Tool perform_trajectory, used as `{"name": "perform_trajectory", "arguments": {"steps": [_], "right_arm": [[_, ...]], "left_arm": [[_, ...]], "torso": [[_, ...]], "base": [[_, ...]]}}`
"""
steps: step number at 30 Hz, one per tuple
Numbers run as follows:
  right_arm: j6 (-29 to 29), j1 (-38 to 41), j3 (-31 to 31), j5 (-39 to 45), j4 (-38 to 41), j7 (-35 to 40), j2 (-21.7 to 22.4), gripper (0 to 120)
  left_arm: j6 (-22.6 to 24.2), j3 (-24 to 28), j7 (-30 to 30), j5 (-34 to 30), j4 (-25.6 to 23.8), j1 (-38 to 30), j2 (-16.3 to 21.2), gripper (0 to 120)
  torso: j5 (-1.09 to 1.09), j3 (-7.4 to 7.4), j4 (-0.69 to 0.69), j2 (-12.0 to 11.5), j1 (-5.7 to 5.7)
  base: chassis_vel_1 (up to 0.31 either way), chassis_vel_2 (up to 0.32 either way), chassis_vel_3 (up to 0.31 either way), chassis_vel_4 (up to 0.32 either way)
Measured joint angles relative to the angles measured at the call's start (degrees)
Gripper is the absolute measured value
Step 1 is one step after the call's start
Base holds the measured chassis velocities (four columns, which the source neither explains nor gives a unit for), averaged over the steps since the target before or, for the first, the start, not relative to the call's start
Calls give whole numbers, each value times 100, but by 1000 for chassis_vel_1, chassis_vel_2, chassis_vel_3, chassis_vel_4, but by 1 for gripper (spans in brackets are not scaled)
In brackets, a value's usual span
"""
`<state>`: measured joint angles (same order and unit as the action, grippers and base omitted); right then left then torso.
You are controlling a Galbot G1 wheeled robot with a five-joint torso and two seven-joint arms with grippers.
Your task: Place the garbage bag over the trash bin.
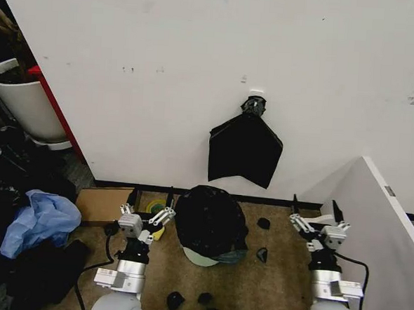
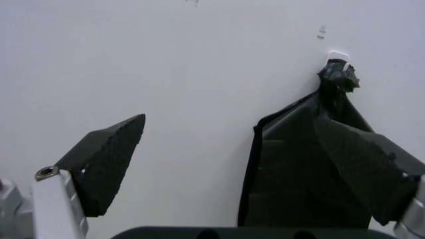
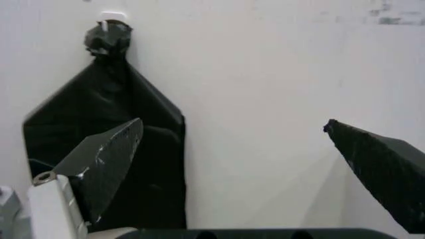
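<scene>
The garbage bag (image 1: 211,220) drapes the trash bin (image 1: 202,257) at six o'clock on the floor, seemingly already seated, so left claw (image 1: 147,209) and right claw (image 1: 316,216) flank it wide, empty.

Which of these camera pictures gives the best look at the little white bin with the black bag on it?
The head view: the garbage bag drapes over the trash bin, whose pale base peeks out below, on the floor between the open left gripper and open right gripper. Both wrist views face the wall and the hanging black bundle instead.
</scene>
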<state>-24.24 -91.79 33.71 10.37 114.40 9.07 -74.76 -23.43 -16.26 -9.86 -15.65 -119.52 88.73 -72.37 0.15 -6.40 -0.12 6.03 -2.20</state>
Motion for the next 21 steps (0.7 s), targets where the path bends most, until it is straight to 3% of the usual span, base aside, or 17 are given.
{"name": "perform_trajectory", "arguments": {"steps": [21], "right_arm": [[-95,-107,-117,-182,140,-9,-87,100]], "left_arm": [[39,-55,47,-58,-171,162,-74,100]], "torso": [[1,0,2,0,0]], "base": [[0,0,0,0]]}}
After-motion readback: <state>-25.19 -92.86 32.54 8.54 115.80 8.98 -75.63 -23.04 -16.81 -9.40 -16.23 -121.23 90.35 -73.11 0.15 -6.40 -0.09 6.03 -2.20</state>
